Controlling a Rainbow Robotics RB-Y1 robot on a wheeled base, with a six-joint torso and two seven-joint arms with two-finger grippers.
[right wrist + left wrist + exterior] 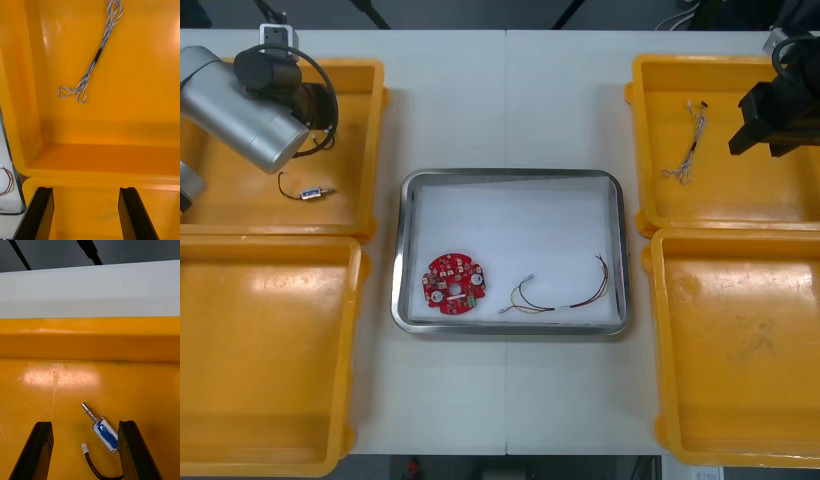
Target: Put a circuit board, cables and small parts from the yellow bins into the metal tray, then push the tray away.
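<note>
A round red circuit board [454,284] and a red and yellow cable [565,295] lie in the metal tray [510,178], which is white inside. My left gripper [85,423] is open low over the far left yellow bin [360,90]. A small metal part [101,427] with a blue body and a black lead lies between its fingers, close to one finger [135,450]. My right gripper [86,189] is open above the far right bin. The twisted blue and white cable [93,62] lies beyond its fingers in the far right bin [650,120].
The near left bin [270,350] and near right bin [740,350] hold nothing that I can see. The tray's corner [13,176] lies close beside the right bins. My left arm [240,115] reaches over the far left bin.
</note>
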